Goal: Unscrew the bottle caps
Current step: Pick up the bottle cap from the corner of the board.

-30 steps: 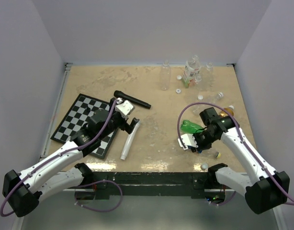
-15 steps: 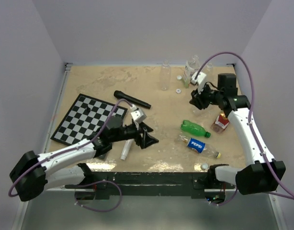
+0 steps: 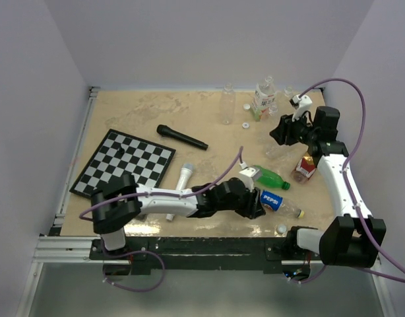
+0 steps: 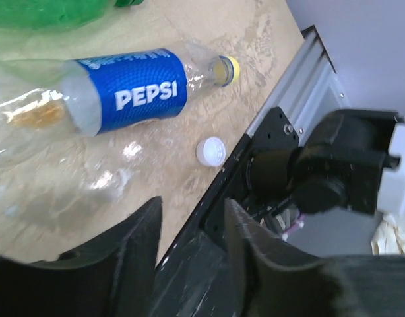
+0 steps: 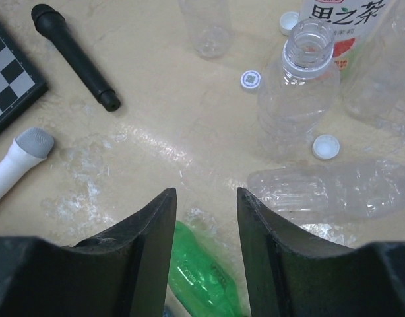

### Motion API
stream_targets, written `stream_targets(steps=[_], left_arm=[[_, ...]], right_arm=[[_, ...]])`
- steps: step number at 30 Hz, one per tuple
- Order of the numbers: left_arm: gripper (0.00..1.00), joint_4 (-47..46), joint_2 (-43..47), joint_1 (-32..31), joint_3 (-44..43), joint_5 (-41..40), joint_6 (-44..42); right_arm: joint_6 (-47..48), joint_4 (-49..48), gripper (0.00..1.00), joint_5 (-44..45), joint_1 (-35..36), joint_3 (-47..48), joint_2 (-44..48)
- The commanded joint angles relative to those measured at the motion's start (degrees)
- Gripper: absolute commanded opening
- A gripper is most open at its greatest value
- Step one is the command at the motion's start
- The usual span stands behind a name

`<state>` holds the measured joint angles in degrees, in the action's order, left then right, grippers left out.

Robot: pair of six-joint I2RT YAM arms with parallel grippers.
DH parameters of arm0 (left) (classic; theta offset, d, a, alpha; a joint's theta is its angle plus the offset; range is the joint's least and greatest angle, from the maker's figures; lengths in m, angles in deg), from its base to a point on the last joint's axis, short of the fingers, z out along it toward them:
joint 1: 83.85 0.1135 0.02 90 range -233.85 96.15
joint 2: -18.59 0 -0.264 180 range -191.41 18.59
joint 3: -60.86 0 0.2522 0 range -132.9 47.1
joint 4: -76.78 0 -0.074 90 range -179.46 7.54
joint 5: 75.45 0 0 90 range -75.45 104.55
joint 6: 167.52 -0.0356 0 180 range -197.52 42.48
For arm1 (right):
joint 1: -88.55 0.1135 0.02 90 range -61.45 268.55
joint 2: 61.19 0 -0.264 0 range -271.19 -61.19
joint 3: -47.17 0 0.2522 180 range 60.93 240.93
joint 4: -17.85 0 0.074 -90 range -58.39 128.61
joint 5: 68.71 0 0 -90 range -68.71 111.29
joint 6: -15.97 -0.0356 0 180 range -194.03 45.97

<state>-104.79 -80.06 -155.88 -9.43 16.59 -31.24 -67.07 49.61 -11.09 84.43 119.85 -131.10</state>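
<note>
The left gripper (image 4: 191, 210) hangs a little open and empty near the Pepsi bottle (image 4: 140, 92) at four o'clock. The bottle's yellow cap (image 4: 227, 70) is on. A loose white cap (image 4: 210, 151) lies near it. The right gripper (image 5: 206, 197), at two o'clock, is open and empty above a second white cap (image 5: 326, 146).

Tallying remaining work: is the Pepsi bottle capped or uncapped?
Capped: a yellow cap sits on the neck of the Pepsi bottle, which lies on its side.

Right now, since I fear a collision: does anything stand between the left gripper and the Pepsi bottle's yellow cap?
Only a loose white cap lies on the table between the left gripper and the yellow cap, flat and apart from the Pepsi bottle.
</note>
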Motion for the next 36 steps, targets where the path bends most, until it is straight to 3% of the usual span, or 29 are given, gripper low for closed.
stream_targets(steps=[1,4,7,13,24,32,36], left_arm=[[0.43,12.76,-7.68,-3.03,-12.17,-7.67,3.9],[0.28,19.89,-12.69,-4.17,-19.03,-8.37,3.64],[0.25,23.14,-16.91,-5.13,-24.83,-7.67,2.41],[0.26,29.21,-24.65,-6.63,-35.3,-7.32,0.92],[0.38,33.87,-30.54,-7.33,-43.57,-7.4,0.65],[0.37,36.51,-34.32,-7.6,-47.7,-8.28,0.3],[0.31,38.88,-35.12,-8.13,-49.02,-10.12,-1.37]], right_arm=[[-2.3,-4.81,0.46,-3.3,-0.27,-0.47,1.62],[-2.13,-4.38,0.46,-3.39,-0.36,-0.29,1.62],[-2.04,-4.03,0.46,-3.65,-0.36,-0.2,1.79],[-1.86,-3.41,0.47,-4.53,-0.36,-0.2,2.32],[-1.6,-2.88,0.47,-6.29,-0.36,-0.2,2.32],[-1.42,-2.62,0.47,-6.47,-0.36,-0.21,2.32],[-1.42,-2.44,0.46,-6.73,-0.36,-0.12,2.23]])
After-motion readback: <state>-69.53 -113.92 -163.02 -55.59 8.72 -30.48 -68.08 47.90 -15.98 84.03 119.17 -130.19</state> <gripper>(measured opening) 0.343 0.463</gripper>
